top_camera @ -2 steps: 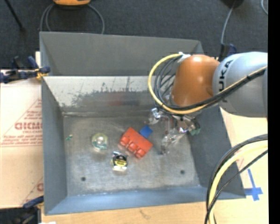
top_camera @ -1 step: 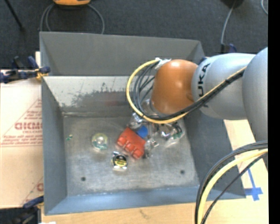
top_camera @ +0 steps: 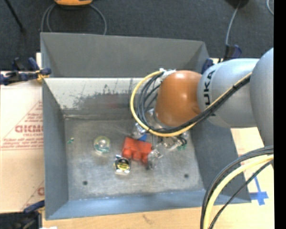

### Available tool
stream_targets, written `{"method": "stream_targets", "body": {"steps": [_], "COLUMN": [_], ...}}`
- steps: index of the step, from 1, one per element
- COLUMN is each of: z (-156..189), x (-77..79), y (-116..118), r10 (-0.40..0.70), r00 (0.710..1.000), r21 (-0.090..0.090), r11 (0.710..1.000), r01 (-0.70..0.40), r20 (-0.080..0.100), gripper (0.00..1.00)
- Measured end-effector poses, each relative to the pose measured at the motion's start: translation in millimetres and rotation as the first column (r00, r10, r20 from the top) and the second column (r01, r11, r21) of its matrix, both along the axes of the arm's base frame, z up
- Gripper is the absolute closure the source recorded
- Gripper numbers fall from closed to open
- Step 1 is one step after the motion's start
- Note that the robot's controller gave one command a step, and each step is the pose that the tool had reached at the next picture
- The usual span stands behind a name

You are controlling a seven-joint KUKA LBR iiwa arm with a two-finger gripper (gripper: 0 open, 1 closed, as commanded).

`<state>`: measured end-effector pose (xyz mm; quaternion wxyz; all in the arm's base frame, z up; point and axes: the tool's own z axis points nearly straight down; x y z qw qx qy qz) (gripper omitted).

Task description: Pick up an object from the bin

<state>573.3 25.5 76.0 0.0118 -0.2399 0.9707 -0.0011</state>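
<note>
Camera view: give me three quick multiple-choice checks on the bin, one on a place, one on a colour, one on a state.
1. In the bin, where is the red block relative to the gripper?
A. Close on its left in the view
B. In the far left corner
C. Up on the rim

2. The small thing just in front of the red block is:
A. pink
B. yellow and black
C. white

3. The red block is:
A. hanging in the air
B. leaning on the left wall
C. lying on the floor

Answers:
1 A, the block sits mid-floor right beside the gripper, on its left in the view.
2 B, it shows a yellow body with black parts.
3 C, it rests flat on the grey floor, away from every wall.
</note>
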Motion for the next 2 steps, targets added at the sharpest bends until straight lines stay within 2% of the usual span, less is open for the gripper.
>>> {"method": "stream_targets", "body": {"steps": [1,2], "z": [0,133], "x": [0.7,18.0], "y": [0,-22], "r10": [-0.003,0.253], "r00": [1.0,0.967], "r21": [0.001,-0.007], "r11": [1.0,0.967], "r01": [0.003,-0.253], "r20": [0.0,-0.012], "gripper": [1.0,1.0]}}
